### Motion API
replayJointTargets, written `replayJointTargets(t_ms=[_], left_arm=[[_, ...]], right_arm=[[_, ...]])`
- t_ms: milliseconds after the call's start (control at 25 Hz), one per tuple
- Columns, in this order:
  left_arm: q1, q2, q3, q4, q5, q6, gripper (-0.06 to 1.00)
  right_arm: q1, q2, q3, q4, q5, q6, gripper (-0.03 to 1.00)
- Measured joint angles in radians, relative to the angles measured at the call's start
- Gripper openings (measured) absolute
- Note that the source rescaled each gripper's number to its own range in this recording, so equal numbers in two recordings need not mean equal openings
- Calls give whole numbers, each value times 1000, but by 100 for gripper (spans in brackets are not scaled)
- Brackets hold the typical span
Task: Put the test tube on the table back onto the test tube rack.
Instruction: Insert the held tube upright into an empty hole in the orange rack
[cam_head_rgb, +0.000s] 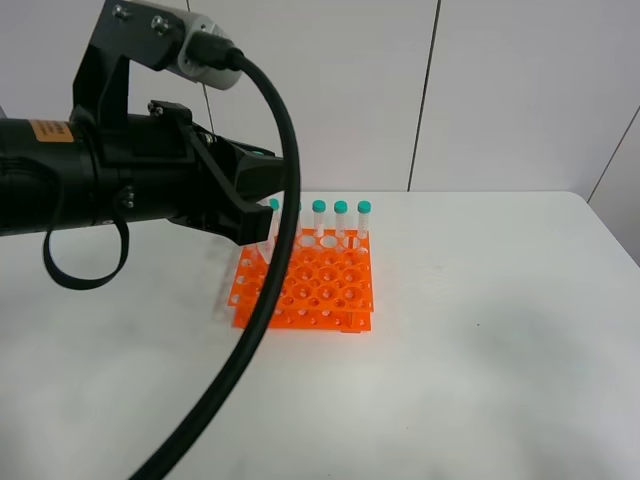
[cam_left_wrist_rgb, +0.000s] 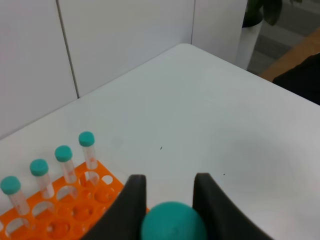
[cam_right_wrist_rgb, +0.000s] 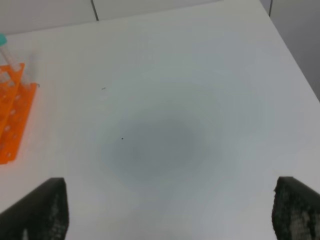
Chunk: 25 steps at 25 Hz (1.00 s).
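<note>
White table (cam_head_rgb: 480, 350) matt, smooth. Orange test tube rack (cam_head_rgb: 322, 290) is plastic with a slight sheen. The racked tubes (cam_head_rgb: 341, 225) are clear plastic, teal caps matt. The cap of the held test tube (cam_left_wrist_rgb: 173, 224) is teal plastic, matt, smooth. The left gripper (cam_left_wrist_rgb: 169, 179) has black, matt, smooth fingers (cam_left_wrist_rgb: 129, 202), plastic-looking. The right gripper (cam_right_wrist_rgb: 170, 210) has black pads (cam_right_wrist_rgb: 45, 212) with a rough pebbled texture. Black cable (cam_head_rgb: 264, 300) has a glossy, rubbery sheath. Black camera bracket (cam_head_rgb: 105, 60) looks like matt metal, screws shiny.

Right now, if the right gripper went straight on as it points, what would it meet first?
Probably the table, though depth is unclear; the test tube rack lies off the line of the right gripper.
</note>
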<state>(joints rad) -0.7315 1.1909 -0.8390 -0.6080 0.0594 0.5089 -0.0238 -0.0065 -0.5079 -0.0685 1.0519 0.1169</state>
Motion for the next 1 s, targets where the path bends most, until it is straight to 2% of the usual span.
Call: replayJointTargets(t_ms=[800,880,920,1000], left_arm=[[0,0,2,4,-37,39,0],[0,0,2,43,-59,13,0],[0,0,2,75,-66,-31,0],[0,0,2,192,-85,-154,0]], right_arm=[[0,0,0,0,0,3,85],[0,0,0,0,0,3,85],[0,0,0,0,0,3,85],[0,0,0,0,0,3,85]])
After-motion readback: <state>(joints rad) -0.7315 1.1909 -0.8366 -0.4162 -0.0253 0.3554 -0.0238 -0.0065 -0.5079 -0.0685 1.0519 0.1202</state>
